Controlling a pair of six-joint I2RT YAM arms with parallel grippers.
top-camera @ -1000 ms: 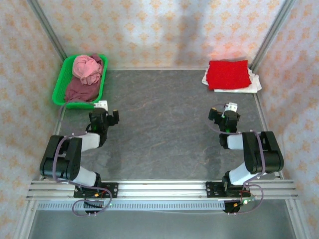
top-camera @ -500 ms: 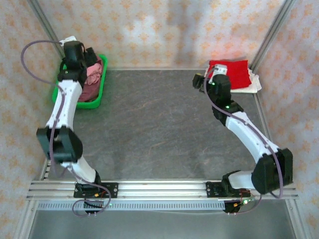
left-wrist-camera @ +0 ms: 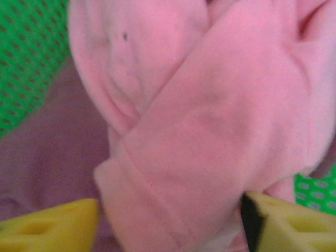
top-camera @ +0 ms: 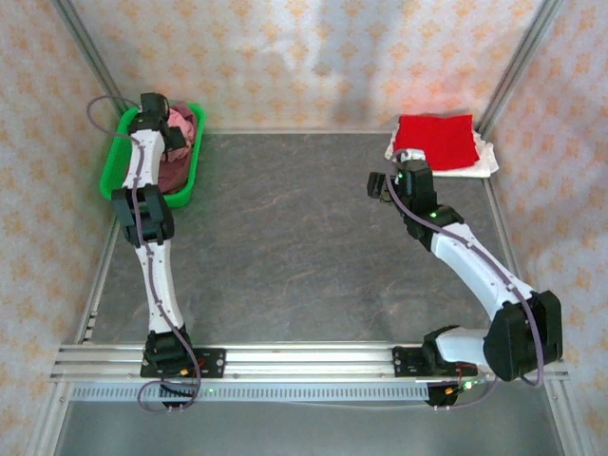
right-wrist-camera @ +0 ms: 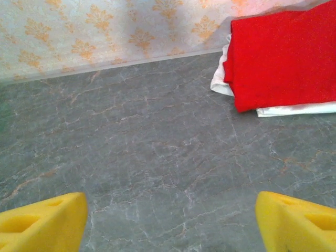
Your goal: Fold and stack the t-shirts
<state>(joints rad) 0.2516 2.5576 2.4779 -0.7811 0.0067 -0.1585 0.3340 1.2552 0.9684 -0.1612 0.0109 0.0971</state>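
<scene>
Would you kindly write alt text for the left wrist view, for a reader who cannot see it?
A crumpled pink shirt bulges between the left tool's two yellow fingers. A maroon shirt lies beneath it, in a green basket.

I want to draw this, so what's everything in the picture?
table: 1, grey, under everything
basket: 1, green, table's far left corner
maroon shirt: 1, dusty maroon, in the basket, underneath
pink shirt: 1, light pink, bunched on the maroon shirt
white shirt: 1, white, far right corner
red shirt: 1, bright red, folded on the white shirt
left arm: 1, black and white, reaching into the basket, jaws apart around a pink fold
right arm: 1, black and white, over bare table, jaws open
</scene>
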